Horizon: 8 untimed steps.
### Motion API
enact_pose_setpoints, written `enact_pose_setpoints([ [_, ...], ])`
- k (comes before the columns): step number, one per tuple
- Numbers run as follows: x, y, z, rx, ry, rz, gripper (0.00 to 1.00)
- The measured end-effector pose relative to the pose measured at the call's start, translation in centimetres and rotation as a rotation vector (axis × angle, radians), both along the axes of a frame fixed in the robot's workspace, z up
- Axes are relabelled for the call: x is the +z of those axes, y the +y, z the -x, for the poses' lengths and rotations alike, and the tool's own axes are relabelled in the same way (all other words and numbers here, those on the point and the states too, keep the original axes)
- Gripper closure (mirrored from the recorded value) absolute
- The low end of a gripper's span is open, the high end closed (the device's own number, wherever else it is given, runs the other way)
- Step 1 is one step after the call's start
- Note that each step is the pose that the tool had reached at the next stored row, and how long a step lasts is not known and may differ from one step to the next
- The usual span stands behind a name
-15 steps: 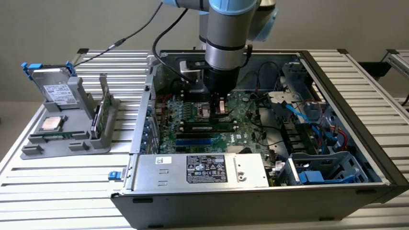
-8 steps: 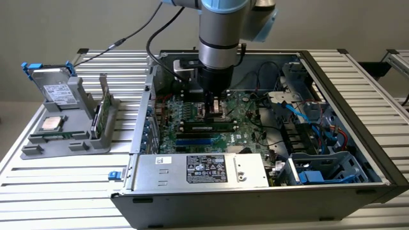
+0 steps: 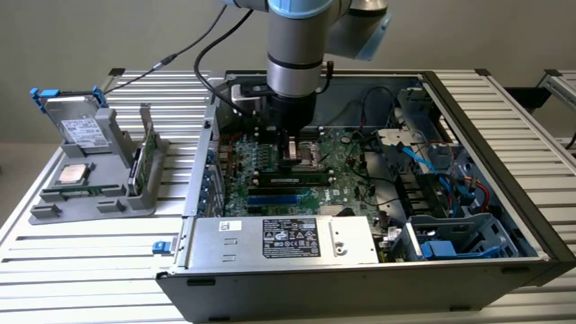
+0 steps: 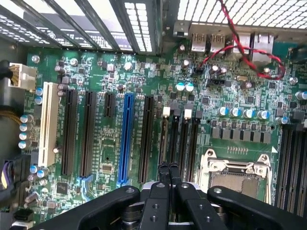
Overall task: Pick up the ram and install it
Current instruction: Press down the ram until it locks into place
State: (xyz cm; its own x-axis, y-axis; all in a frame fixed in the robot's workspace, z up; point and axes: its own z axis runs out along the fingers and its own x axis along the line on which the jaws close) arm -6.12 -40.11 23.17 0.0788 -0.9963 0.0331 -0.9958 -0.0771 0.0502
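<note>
My gripper [image 3: 293,159] hangs inside the open computer case, low over the large green motherboard [image 3: 347,162]. In the wrist view the gripper [image 4: 168,168] is shut, its two black fingers pressed together with nothing seen between them, right over the narrow black memory slots [image 4: 184,143] beside the silver processor socket [image 4: 235,170]. A ram stick [image 3: 288,180], long and dark with a pale label, lies seated in a slot just on the near side of the gripper. A second thin green ram stick [image 3: 137,169] stands on edge in the grey holder [image 3: 85,202] at the exterior view's left.
The case walls [image 3: 202,169] enclose the work area. A power supply [image 3: 283,239] fills the front; blue cables and a drive cage [image 3: 459,236] lie on the exterior view's right. The holder also carries a processor chip [image 3: 70,174] and a hard drive [image 3: 81,125]. Red wires [image 4: 244,52] cross near the rear ports.
</note>
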Motion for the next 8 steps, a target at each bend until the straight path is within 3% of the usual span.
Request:
enact_pose_setpoints([
  [8,-0.47,-0.01,0.17,0.0,0.0002,0.0006,0.9],
])
